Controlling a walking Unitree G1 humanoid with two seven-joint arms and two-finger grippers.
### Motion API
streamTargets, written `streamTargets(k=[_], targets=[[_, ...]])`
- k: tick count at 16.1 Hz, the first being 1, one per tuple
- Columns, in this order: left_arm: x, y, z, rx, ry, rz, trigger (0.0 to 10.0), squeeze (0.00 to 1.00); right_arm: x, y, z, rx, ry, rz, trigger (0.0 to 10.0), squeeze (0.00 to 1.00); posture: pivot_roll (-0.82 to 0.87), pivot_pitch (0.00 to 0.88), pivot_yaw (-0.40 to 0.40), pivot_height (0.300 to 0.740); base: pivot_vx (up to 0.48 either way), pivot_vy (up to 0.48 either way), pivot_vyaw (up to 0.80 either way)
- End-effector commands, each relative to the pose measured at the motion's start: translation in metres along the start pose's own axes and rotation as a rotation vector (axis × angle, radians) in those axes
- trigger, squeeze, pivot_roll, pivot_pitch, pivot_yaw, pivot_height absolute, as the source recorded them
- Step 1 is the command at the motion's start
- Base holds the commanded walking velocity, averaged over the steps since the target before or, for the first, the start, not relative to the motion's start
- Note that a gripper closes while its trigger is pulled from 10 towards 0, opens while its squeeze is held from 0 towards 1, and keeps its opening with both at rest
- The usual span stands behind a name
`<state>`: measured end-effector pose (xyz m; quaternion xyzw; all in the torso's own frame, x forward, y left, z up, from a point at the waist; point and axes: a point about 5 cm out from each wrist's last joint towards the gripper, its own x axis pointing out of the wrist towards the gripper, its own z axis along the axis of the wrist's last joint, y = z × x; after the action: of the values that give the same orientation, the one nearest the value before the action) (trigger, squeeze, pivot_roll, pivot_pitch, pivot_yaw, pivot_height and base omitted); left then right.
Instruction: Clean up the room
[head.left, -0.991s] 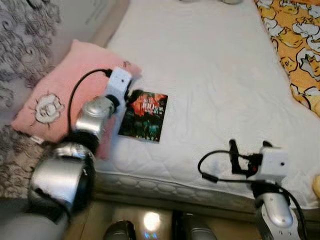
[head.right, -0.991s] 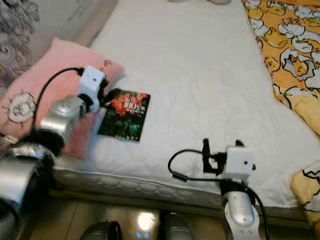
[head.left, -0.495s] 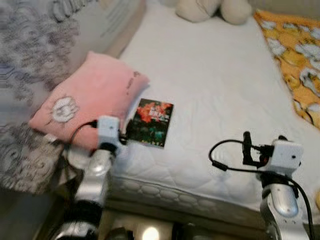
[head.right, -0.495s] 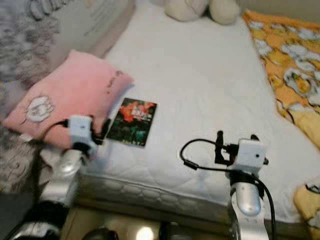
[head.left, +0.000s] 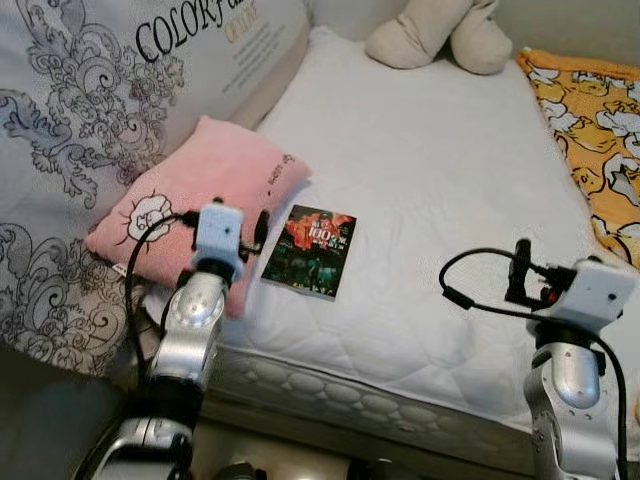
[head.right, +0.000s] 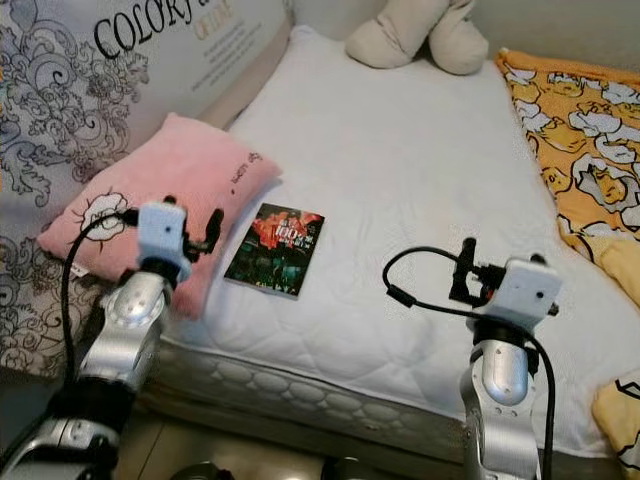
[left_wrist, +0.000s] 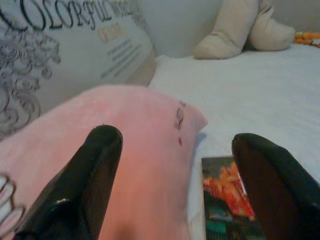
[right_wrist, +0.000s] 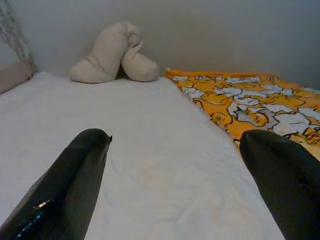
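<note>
Your book (head.left: 311, 250) lies flat on the white mattress (head.left: 430, 200), cover up, near the mattress's front edge and toward its left side. Its left edge sits just beside the pink pillow (head.left: 195, 205), whose corner reaches almost to the book's upper left corner; from the eye views you cannot tell whether they touch. The pillow overhangs the mattress's left edge and leans against the large patterned cushion (head.left: 110, 110) with printed lettering.

Your left claw (left_wrist: 175, 185) hovers at the pillow's near end, just left of the book, fingers spread wide with nothing between them. In the left wrist view one finger (left_wrist: 80, 185) sits over the pink fabric and the other over the book's far right corner.

To the right of the book you have a broad stretch of bare mattress running back to the beige plush toy (head.left: 440, 35) at the far end. The orange duck-print blanket (head.left: 600, 130) covers the mattress's right edge, well apart from the book.

Your right claw (right_wrist: 175, 185) is held above the mattress's front edge, well right of the book, fingers wide apart and holding nothing, pointing along the bare sheet toward the plush toy.
</note>
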<state>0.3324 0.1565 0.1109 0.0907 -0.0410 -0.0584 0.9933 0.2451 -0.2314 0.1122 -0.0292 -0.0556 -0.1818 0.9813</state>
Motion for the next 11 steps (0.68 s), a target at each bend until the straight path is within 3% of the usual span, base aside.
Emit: streamTargets(k=[1, 2, 3, 11], targets=[[-0.002, -0.002, -0.005, -0.023, 0.027, -0.031, 10.0, 1.00, 0.000, -0.001, -0.002, -0.078, 0.010, 0.012, 10.0, 1.00, 0.01, 0.000, -0.017, 0.736, 0.000, 0.000, 0.00], [-0.005, -0.002, -0.011, -0.089, 0.059, -0.021, 10.0, 1.00, 0.000, 0.000, -0.006, -0.088, 0.029, 0.022, 10.0, 0.00, 0.00, 0.000, -0.017, 0.736, 0.000, 0.000, 0.00], [-0.008, -0.004, -0.014, -0.080, 0.067, -0.015, 10.0, 0.00, -0.001, 0.000, -0.007, -0.065, 0.038, 0.034, 10.0, 0.00, 0.00, 0.000, -0.015, 0.736, 0.000, -0.458, 0.00], [-0.002, -0.021, -0.016, -0.137, 0.095, -0.060, 10.0, 0.00, -0.005, 0.008, -0.011, -0.067, 0.061, 0.080, 10.0, 0.00, -0.05, 0.000, 0.010, 0.736, 0.000, -0.446, 0.00]])
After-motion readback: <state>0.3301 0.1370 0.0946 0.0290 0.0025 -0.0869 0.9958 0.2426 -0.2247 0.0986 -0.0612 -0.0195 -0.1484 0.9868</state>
